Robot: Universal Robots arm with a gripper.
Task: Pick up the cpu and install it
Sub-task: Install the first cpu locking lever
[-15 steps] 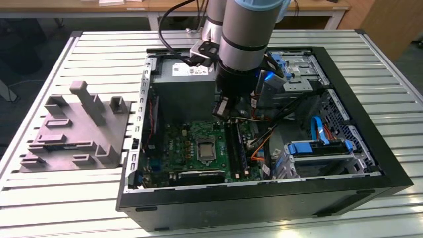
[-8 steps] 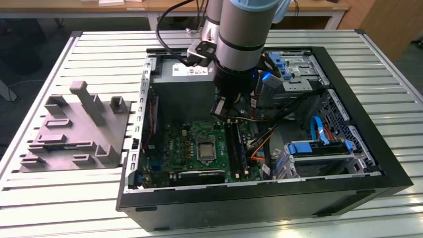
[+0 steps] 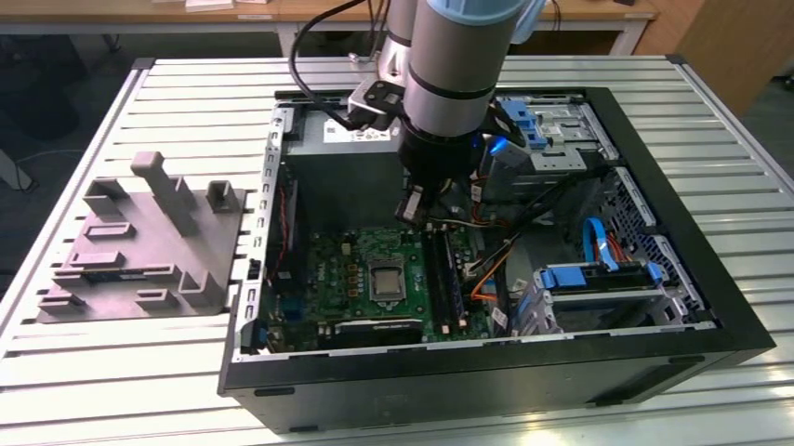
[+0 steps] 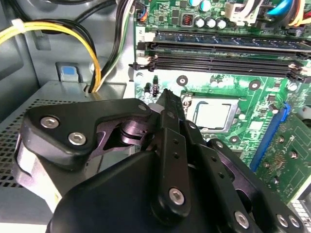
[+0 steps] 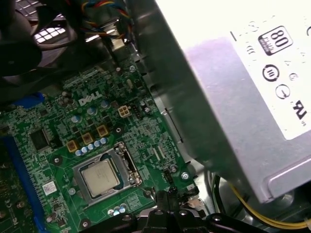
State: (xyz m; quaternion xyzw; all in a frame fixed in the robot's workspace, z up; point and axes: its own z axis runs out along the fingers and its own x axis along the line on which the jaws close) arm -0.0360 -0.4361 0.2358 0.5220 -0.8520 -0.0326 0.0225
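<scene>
- The first wrist view shows the cpu [image 5: 100,177] lying flat inside the metal-framed socket [image 5: 104,175] of the green motherboard [image 5: 73,145], so the chip appears to be already seated.
- In the second wrist view the gripper [image 4: 167,94] hangs above the board beside the socket, its two black fingers [image 4: 170,104] pressed together with nothing between them; the cpu [image 4: 212,115] sits apart from the tips.
- Judging by this, the step in hand is clearing away from the seated chip. Doing it well would mean keeping the closed tips off the socket frame and off the yellow and black cables [image 4: 92,43] that run close by.
- The exterior view places the arm [image 3: 453,84] inside the open computer case [image 3: 732,325], over the motherboard and next to the power-supply box [image 5: 233,87].
- The cpu is a small, flat square with a pale, brushed-looking metal top that catches light.
- The board is matte green, crowded with tiny parts and long black memory slots [image 4: 218,58].
- The gripper links are smooth black with bright screw heads.
- A grey moulded tray [image 3: 137,246] rests on the slatted table [image 3: 125,390], right beside the case.
</scene>
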